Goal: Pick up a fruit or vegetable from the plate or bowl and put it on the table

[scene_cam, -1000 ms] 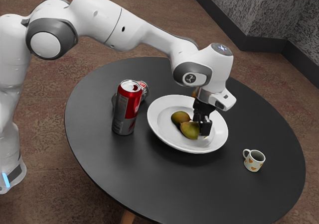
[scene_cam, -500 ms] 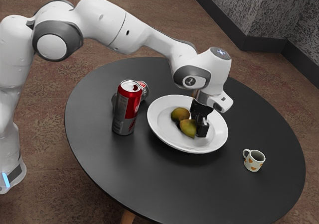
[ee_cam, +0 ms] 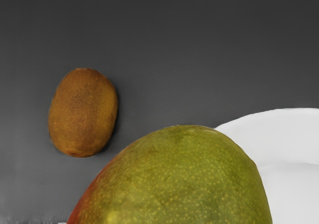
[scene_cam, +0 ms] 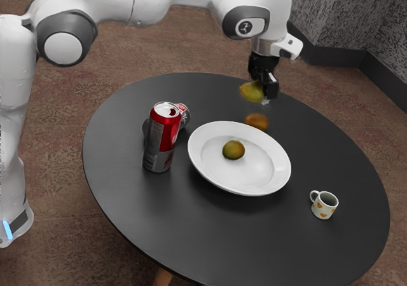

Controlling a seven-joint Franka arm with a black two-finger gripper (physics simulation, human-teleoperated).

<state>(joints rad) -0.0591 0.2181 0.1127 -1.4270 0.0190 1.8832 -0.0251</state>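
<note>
Fingers [scene_cam: 264, 88] clasping mango [scene_cam: 251, 92] above black table [scene_cam: 222, 235], brown floor [scene_cam: 60, 133], grey wall [scene_cam: 346, 16]

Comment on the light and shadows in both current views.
Exterior view: soft shadow on the table under the plate's near rim, pale glints on the upright can's silvery top; wrist view: plate very bright against the dark table, a faint shadow hugging the brown fruit on its side toward the plate, gentle shading across the mango.

Soft, probably overhead light leaves faint shadow below the plate [scene_cam: 254, 175].
</note>
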